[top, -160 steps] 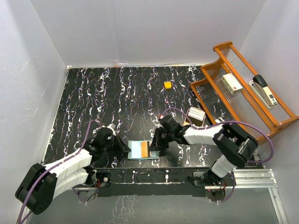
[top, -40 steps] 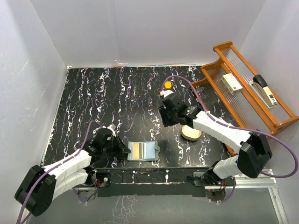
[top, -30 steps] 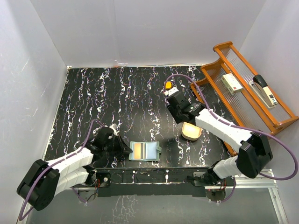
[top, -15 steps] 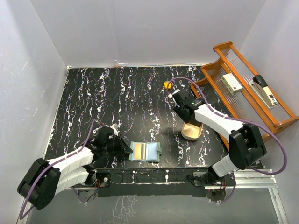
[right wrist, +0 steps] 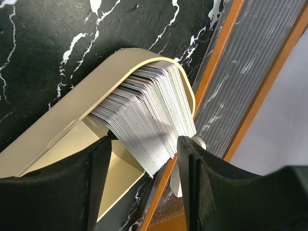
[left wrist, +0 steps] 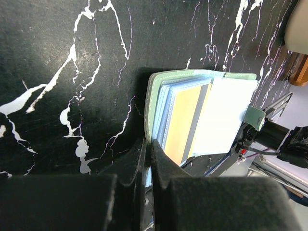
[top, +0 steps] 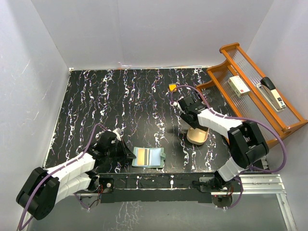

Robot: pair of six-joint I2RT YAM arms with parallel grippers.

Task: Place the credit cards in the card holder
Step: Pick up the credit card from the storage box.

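A: Top view?
B: The card holder (top: 148, 157) is laid open near the front edge of the counter (top: 120, 106), with the left hand (top: 129, 155) at its left side. The right hand (top: 190, 115) is positioned above the tan dish (top: 197, 136).
A: Left wrist?
B: The fingers are closed, apparently on the holder's cover. A yellow card (left wrist: 185, 120) is seated inside.
A: Right wrist?
B: The jaws are spread astride the credit cards (right wrist: 144, 120) stacked in the dish. Nothing is gripped.

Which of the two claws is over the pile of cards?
The right gripper: its open jaws straddle the credit cards stacked in the tan dish; the left gripper pinches the green card holder instead.
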